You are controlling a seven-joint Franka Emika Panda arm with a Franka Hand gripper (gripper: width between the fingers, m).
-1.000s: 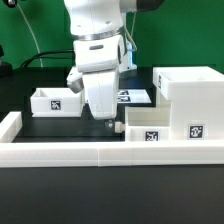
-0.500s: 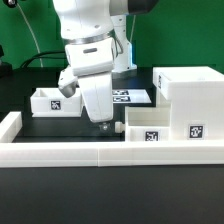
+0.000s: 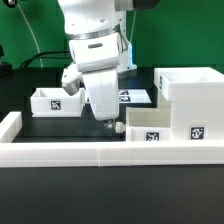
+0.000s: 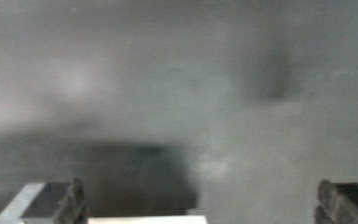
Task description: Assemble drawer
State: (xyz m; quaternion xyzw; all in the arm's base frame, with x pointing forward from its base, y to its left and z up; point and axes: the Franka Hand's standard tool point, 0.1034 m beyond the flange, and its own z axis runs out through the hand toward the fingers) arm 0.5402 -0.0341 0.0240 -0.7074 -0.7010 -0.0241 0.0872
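- Claw point(image 3: 105, 121) of the white robot arm point(image 3: 95, 40) hangs low over the black surface point(image 3: 60, 125), mid-way along it and close to the near edge.
- Wrist view is blurred, but both fingers point(image 4: 44, 200) stand wide apart with nothing between them: claw released, empty.
- Drawer is partly assembled, its three parts being:
  - tall white plastic boxy housing point(image 3: 190, 95) at the exterior view's right edge of the surface
  - small white open-top tray point(image 3: 150, 128) part-way in the housing, along the near edge
  - second white open-top tray point(image 3: 55, 100) towards the exterior view's left edge, well apart from both
- Thin white marker board point(image 3: 135, 97) lies beyond the claw, towards the far edge.
- Step judged: pushing a tray into the housing by its knob. The near tray appears part-way inserted in the housing.
- Next move calls for pushing a tray's knob towards the exterior view's right edge, to slide that tray into the housing. Which tray is meant cannot be told.
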